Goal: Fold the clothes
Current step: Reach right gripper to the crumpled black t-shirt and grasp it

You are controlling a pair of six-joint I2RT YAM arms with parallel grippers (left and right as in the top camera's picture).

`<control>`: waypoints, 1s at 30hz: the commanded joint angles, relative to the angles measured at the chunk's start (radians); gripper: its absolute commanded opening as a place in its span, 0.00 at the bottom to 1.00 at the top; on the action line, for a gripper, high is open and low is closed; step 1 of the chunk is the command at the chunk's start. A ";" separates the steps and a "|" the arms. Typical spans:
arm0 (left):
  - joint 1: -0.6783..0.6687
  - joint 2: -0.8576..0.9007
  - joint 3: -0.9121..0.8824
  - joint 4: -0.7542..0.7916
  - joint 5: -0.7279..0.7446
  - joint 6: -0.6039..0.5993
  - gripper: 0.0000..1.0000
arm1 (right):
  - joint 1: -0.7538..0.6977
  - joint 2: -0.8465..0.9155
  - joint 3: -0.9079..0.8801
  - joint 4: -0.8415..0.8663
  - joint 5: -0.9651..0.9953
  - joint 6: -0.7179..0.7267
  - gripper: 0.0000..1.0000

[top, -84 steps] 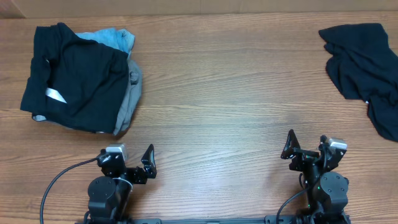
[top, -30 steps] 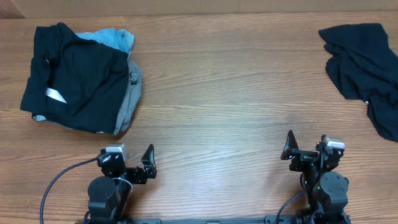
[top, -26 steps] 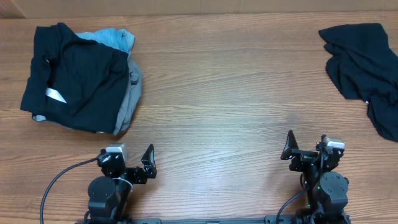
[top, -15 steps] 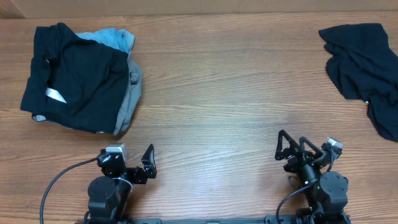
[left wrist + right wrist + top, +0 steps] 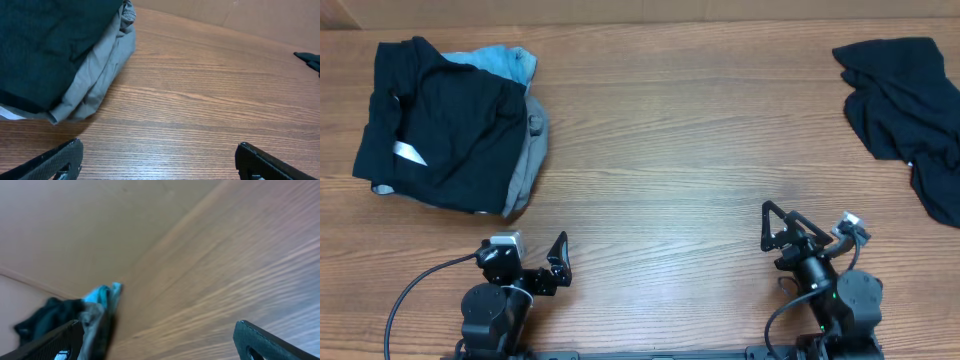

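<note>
Black over grey and light blue, lying stacked as a folded pile (image 5: 450, 130) at the far-left corner of the wooden table (image 5: 670, 150). Sitting at the near edge with fingers spread wide and pinching nothing as the left gripper (image 5: 157, 162), then likewise, facing that pile, as the right gripper (image 5: 155, 340). Sprawling crumpled at the far-right corner, well apart from both, as the black T-shirt (image 5: 900, 110).
</note>
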 commanded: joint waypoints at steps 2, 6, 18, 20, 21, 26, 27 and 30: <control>0.007 -0.011 -0.011 0.002 0.011 0.027 1.00 | 0.006 0.297 0.248 0.014 0.185 -0.237 1.00; 0.007 -0.011 -0.011 0.002 0.011 0.027 1.00 | -0.030 0.612 0.499 -0.028 0.348 -0.370 1.00; 0.007 -0.011 -0.011 0.002 0.011 0.027 1.00 | -0.378 1.516 1.184 -0.298 0.360 -0.647 0.94; 0.007 -0.011 -0.011 0.002 0.011 0.027 1.00 | -0.378 1.594 1.184 -0.260 0.387 -0.654 0.90; 0.007 -0.011 -0.011 0.002 0.011 0.027 1.00 | -0.380 1.622 1.184 -0.244 0.393 -0.653 0.88; 0.007 -0.011 -0.011 0.002 0.011 0.027 1.00 | -0.404 1.739 1.184 -0.148 0.401 -0.653 0.81; 0.007 -0.011 -0.011 0.002 0.011 0.027 1.00 | -0.410 1.759 1.184 -0.132 0.400 -0.656 0.81; 0.007 -0.011 -0.011 0.002 0.011 0.027 1.00 | -0.424 1.810 1.184 -0.090 0.400 -0.708 0.79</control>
